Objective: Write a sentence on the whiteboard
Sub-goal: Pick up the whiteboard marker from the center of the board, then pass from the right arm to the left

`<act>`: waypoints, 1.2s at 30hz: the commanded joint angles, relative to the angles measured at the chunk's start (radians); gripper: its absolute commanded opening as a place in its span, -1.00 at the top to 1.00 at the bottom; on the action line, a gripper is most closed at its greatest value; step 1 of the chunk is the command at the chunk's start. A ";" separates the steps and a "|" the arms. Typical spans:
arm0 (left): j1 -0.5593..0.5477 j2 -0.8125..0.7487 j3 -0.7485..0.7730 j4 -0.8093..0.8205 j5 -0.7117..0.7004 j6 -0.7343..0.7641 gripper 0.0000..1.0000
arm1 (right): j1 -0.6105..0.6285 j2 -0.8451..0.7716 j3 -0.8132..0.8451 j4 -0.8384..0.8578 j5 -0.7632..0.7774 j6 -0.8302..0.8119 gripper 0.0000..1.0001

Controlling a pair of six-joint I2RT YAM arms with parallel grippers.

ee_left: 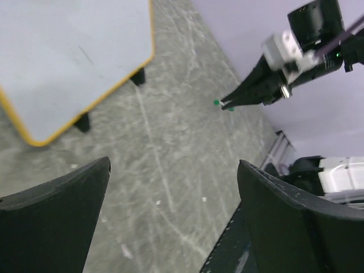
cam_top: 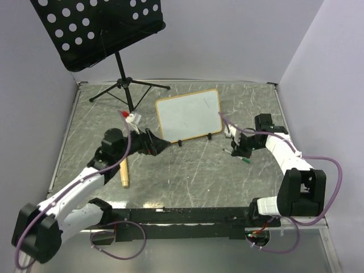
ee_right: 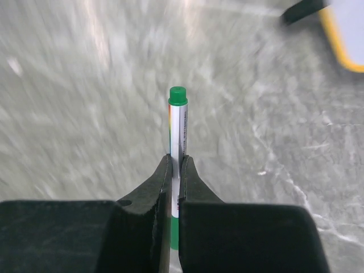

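The right gripper [ee_right: 176,162] clenches a slim, slick-looking silver green-tipped marker [ee_right: 177,122] mid-barrel; the left gripper [ee_left: 173,165] gapes empty. The tan-framed white whiteboard [cam_top: 189,115] looks light, stiff and tippy; I'd steady its frame.

We see the left gripper [ee_left: 173,165] with jaws wide apart over the grey table [ee_left: 187,114]. The whiteboard [ee_left: 68,51] stands upper left on black feet [ee_left: 83,121]. Beyond, the right gripper [ee_left: 227,104] pinches a green-tipped marker [ee_left: 217,103].

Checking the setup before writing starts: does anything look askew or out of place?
The whiteboard sits on its feet, turned askew to the table edges. A wooden stick lies loose beside the left arm. Nothing looks spilled or broken.
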 commanded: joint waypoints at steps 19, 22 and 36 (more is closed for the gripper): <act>-0.391 0.750 0.375 0.526 -0.139 -0.289 -0.74 | 0.019 -0.117 -0.044 0.829 -0.196 1.805 1.00; -0.420 0.805 0.452 0.441 -0.155 -0.267 -0.63 | 0.021 -0.142 -0.079 0.894 -0.190 1.868 1.00; -0.457 0.867 0.572 0.250 -0.163 -0.224 0.26 | 0.024 -0.166 -0.127 0.964 -0.166 1.956 1.00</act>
